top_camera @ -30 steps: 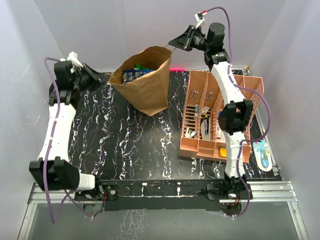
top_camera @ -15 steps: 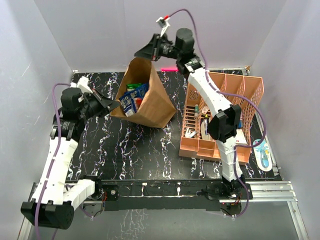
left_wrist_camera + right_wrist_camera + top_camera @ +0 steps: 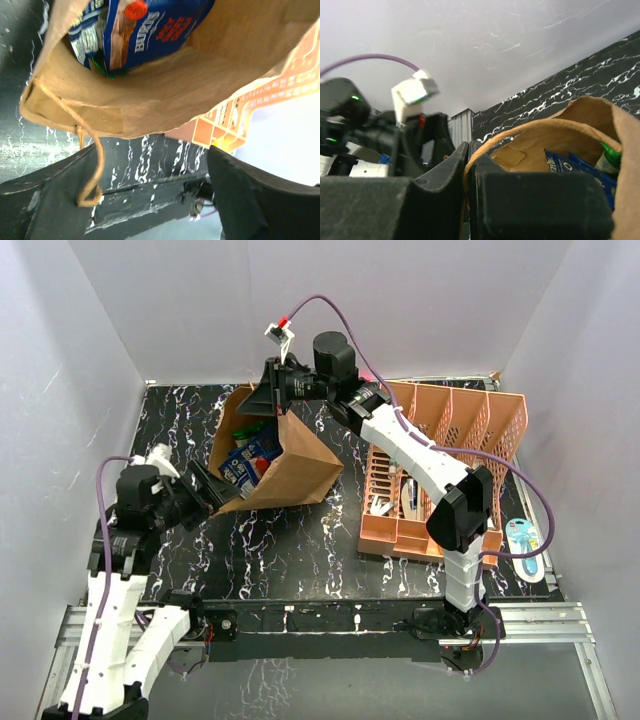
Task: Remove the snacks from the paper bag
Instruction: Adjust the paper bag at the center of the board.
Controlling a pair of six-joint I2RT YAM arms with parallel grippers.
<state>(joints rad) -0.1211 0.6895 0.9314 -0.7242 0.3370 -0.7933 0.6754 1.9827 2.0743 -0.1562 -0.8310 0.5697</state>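
The right hand (image 3: 270,400) pinches a handle of the tilted paper bag (image 3: 300,468), while the left hand (image 3: 210,492) is spread at its mouth, snacks (image 3: 248,454) inside.

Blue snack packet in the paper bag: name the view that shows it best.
Left wrist: the blue snack packet sits close up in the paper bag mouth, print readable. Top external shows the packet small; right wrist, only a blue edge.

Just ahead of your left gripper (image 3: 152,165), the wall of the paper bag (image 3: 165,95) hides most of the snacks (image 3: 150,30); the picture's top edge crops those showing.
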